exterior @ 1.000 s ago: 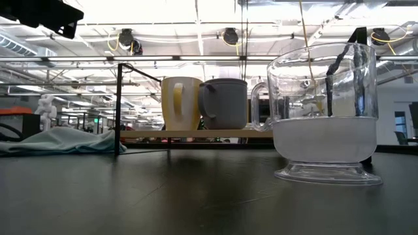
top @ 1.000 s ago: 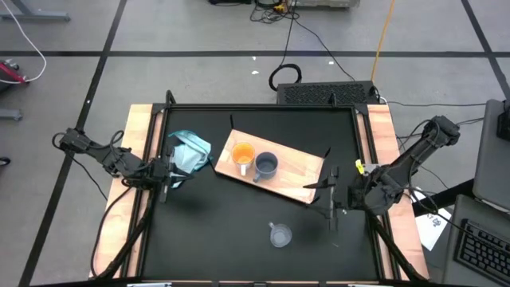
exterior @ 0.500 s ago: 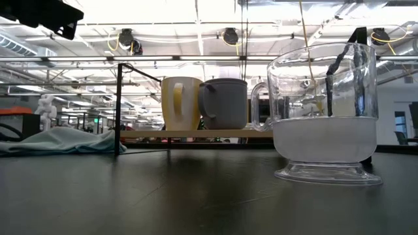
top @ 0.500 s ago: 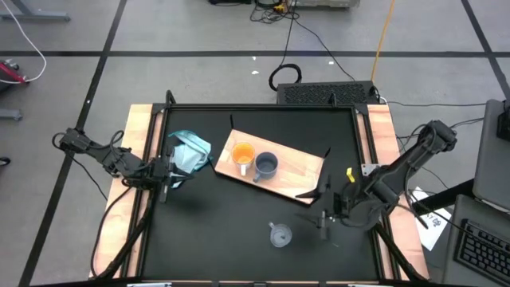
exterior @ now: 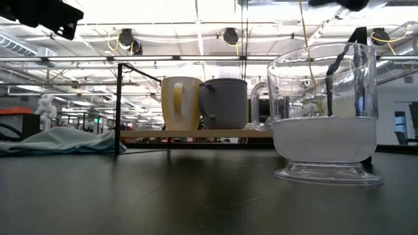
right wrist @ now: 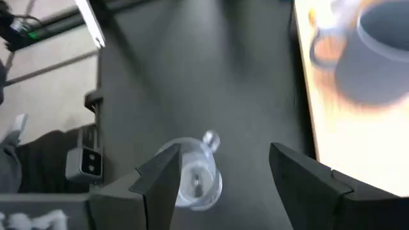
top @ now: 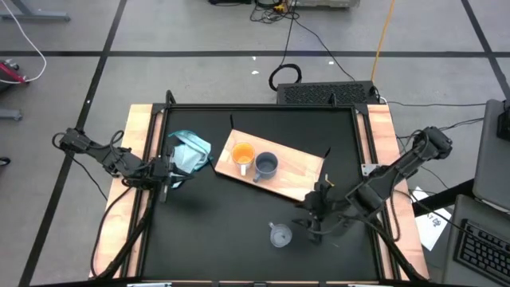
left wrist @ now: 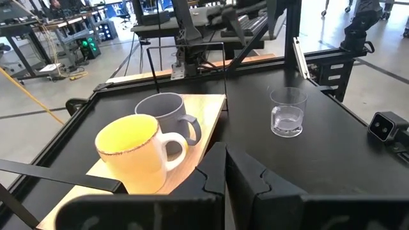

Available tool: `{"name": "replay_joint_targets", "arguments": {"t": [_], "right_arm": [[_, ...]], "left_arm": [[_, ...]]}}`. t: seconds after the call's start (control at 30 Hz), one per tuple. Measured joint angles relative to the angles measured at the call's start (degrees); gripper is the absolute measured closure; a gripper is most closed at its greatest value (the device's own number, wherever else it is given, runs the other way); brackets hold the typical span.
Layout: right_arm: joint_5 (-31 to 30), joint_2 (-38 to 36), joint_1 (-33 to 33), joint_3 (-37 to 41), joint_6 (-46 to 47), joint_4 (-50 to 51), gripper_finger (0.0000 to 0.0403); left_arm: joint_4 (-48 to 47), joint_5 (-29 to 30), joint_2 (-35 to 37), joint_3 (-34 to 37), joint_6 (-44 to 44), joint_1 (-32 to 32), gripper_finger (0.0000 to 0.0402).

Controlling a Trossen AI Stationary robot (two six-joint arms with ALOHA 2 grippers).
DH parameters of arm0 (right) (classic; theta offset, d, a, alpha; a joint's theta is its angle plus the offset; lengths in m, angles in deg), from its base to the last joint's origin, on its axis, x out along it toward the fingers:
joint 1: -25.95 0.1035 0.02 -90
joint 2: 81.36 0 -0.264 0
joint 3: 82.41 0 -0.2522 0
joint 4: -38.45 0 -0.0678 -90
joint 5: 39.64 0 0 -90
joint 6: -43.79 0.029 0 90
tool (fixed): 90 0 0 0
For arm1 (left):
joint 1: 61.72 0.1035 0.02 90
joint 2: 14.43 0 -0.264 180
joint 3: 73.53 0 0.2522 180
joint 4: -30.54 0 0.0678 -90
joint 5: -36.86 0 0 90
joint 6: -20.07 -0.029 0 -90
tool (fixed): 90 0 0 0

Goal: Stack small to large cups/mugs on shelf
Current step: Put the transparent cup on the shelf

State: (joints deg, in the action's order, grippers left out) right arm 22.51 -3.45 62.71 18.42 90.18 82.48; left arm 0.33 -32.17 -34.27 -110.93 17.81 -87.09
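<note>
The light-wood shelf [top: 288, 171] lies slantwise on the black tabletop. On its left part stand a yellow mug [top: 242, 154] and, beside it, a blue-grey mug [top: 265, 165], each on its base. A clear glassy cup [top: 279, 235] stands on its foot on the tabletop, nearer the front edge. My right gripper [top: 309, 222] hovers open just right of that cup, slanting down toward it. In the right wrist view the cup [right wrist: 195, 176] sits ahead of the gripper [right wrist: 223, 153], close to one finger, and is not touched. My left gripper [top: 165, 177] waits shut at the table's left edge.
A teal-blue cloth [top: 190, 151] lies at the table's far left, beside the shelf's end. Dark brackets [exterior: 119, 108] rise from the shelf's ends. A small camera block [left wrist: 386, 126] sits at the table's near edge. Bare black tabletop lies between the cup and the shelf.
My right gripper has gone from the table's right edge toward the left and near edge, closing on the clear cup. It has tipped downward and rolled as it went, and stays open. The cups and the shelf have kept still.
</note>
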Motion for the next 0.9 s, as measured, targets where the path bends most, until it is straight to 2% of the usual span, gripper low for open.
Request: {"name": "replay_joint_targets", "arguments": {"t": [0.2,0.6,0.9], "right_arm": [[6.8,3.7,-3.2,0.0,3.9,-0.1,0.0174],[11.2,6.4,-5.7,-0.3,4.5,-0.1,0.0174],[12.7,6.1,-4.5,0.3,-3.5,-8.8,0.0186]], "left_arm": [[0.0,0.0,0.0,0.0,0.0,0.0,0.0389],[0.0,0.0,0.0,0.0,0.0,0.0,0.0389],[0.0,0.0,0.0,0.0,-0.4,0.0,0.0389]]}}
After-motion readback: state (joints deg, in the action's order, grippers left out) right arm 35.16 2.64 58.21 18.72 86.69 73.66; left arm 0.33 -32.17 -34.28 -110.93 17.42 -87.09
